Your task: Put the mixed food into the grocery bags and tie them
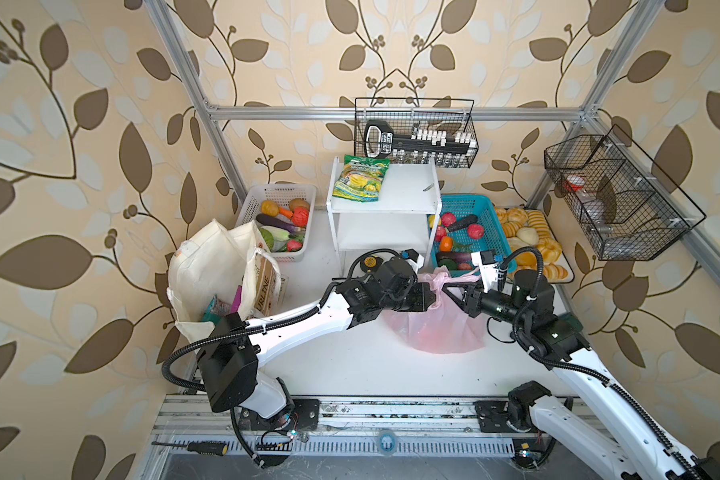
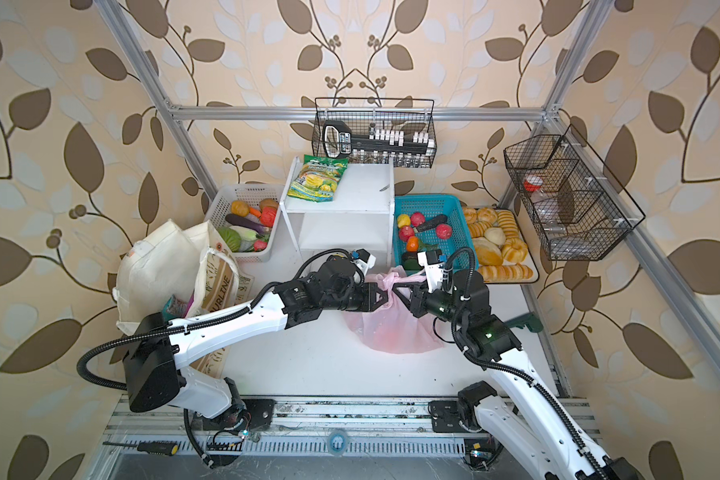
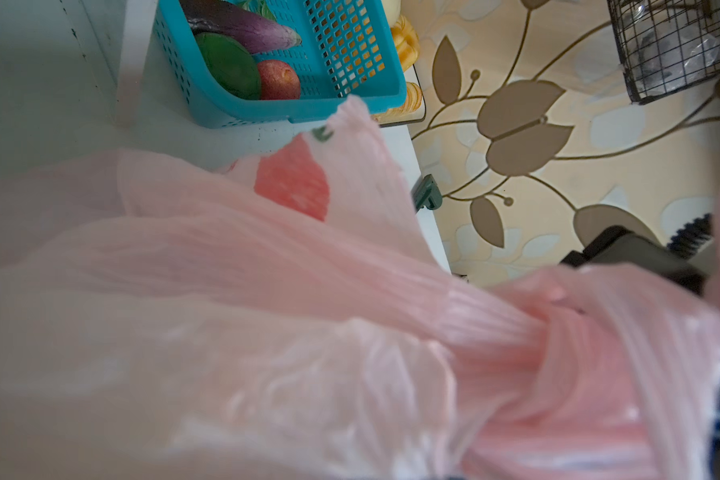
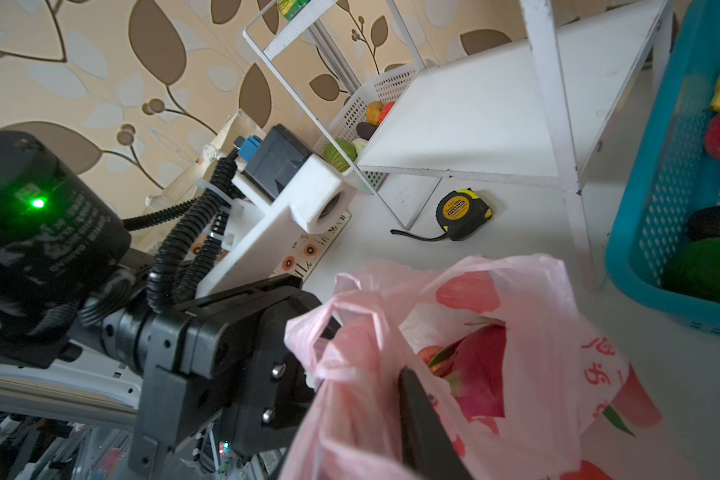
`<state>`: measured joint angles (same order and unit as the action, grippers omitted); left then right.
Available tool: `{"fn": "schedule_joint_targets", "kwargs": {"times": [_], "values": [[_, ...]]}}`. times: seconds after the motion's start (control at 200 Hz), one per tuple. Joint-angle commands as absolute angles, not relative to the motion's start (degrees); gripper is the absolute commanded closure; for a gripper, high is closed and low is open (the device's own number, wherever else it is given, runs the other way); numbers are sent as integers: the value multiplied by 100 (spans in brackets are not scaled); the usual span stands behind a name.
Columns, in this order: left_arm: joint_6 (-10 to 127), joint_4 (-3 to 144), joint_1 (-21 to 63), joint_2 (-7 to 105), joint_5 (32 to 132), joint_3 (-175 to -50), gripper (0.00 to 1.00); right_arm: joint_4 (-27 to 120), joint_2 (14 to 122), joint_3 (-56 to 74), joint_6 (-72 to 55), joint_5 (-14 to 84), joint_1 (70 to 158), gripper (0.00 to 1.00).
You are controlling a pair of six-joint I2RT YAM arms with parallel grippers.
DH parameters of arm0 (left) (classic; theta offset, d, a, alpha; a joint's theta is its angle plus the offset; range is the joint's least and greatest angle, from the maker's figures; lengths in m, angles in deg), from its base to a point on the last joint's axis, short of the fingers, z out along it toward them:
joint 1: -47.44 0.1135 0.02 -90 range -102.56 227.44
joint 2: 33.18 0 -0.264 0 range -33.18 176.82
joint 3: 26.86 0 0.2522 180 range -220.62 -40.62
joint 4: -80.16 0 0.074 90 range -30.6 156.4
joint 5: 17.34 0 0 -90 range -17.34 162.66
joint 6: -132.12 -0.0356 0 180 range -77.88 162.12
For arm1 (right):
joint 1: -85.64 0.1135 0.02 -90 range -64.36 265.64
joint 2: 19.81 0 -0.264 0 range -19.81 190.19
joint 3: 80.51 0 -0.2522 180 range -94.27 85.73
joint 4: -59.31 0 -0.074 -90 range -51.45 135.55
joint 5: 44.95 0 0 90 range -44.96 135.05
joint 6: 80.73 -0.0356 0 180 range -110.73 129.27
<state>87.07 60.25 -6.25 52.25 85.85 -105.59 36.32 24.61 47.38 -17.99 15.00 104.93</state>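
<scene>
In both top views the pink plastic bag (image 1: 433,332) (image 2: 391,332) sits at centre right of the frame on the white table (image 1: 350,365), with its neck raised between the two arms. The left gripper (image 1: 435,296) is clenched on the gathered neck. The left wrist view shows the plastic drawn into a tight pleated bunch. The right gripper (image 1: 450,291) lies against the same neck; it is partly open. Only the right wrist view shows the contents: a magenta dragon fruit (image 4: 483,365) inside the bag, beside one black finger (image 4: 416,415). The cream canvas tote (image 1: 208,270) stands at centre left, with a teal-and-red snack packet (image 1: 213,311) in its mouth.
</scene>
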Motion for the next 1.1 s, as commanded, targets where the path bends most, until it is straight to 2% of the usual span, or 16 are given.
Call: {"fn": "schedule_joint_targets", "kwargs": {"times": [0.0, 0.33, 0.425, 0.745, 1.095], "values": [[8526, 6053, -670, 5269, 8455, -10699, 100, 3516, 2449, 4777, -1597, 1138, 10341, 66], [8523, 6065, -670, 5370, 8472, -10697, 100, 3650, 2555, 4858, -1561, 256, 10020, 42], [8518, 6074, -670, 5398, 8491, -10705, 100, 3748, 2647, 4839, -1545, 401, 10121, 40], [8485, 6104, -670, 5436, 8575, -10697, 100, 3888, 3105, 4613, -1377, 1467, 10502, 39], [8435, 6096, -670, 5479, 8622, -10662, 100, 4132, 3237, 4600, -1370, 1640, 10598, 51]]}}
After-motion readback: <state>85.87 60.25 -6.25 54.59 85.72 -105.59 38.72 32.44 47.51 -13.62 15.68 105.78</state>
